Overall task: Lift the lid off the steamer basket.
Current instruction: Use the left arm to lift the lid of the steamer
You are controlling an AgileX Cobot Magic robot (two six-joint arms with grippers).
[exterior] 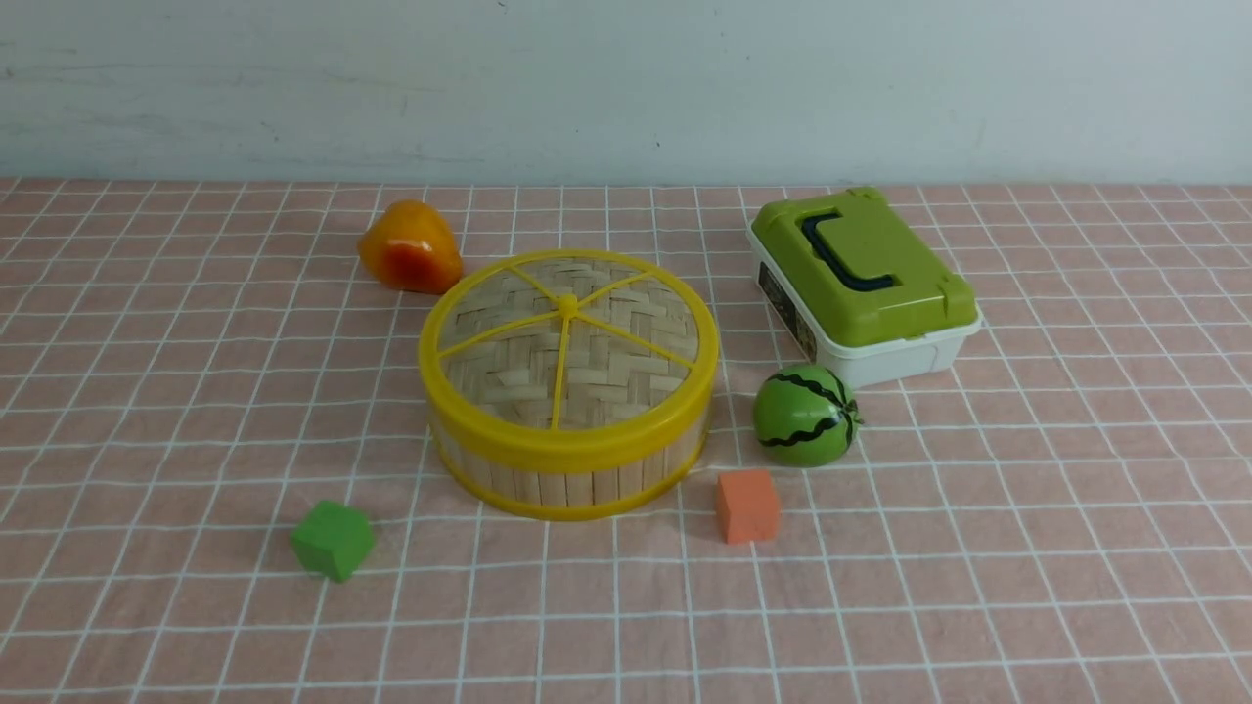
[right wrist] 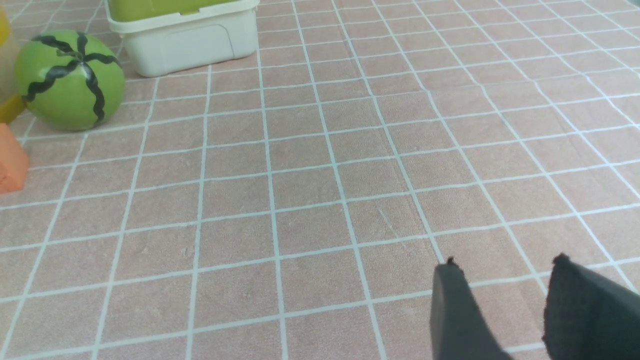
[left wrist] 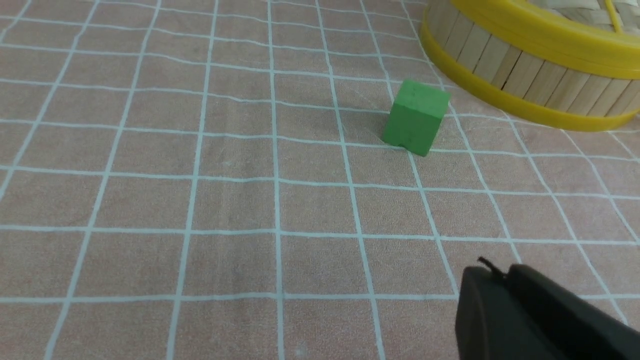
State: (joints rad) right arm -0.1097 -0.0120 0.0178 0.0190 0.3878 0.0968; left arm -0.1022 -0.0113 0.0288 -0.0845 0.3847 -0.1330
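Two pairs of jaws are mine, and neither holds anything. My left jaws lie together, with no gap showing between their dark tips, over the pink cloth with white grid lines (left wrist: 240,200) that covers the table. Ahead of them, some way off, sits a small green foam cube (left wrist: 416,117). Past the cube and toward my right arm's side stands the round, low bamboo-slat steamer basket (left wrist: 525,75) with yellow top and bottom rims. The flat woven-bamboo lid (exterior: 567,337), with its yellow rim, five yellow spokes and small centre knob, sits closed on the basket, well beyond the reach of these jaws.

My right jaws stand apart, with bare cloth showing between the two dark tips. Well ahead of them, toward my left arm's side, rests a green toy watermelon ball with wavy black stripes (right wrist: 70,80). An orange foam cube (right wrist: 10,160) sits just nearer to the jaws than the ball. Behind the ball is a white plastic box with a green lid (right wrist: 190,42).

Farthest from both pairs, behind the basket, lies an orange-yellow toy fruit (exterior: 409,246).
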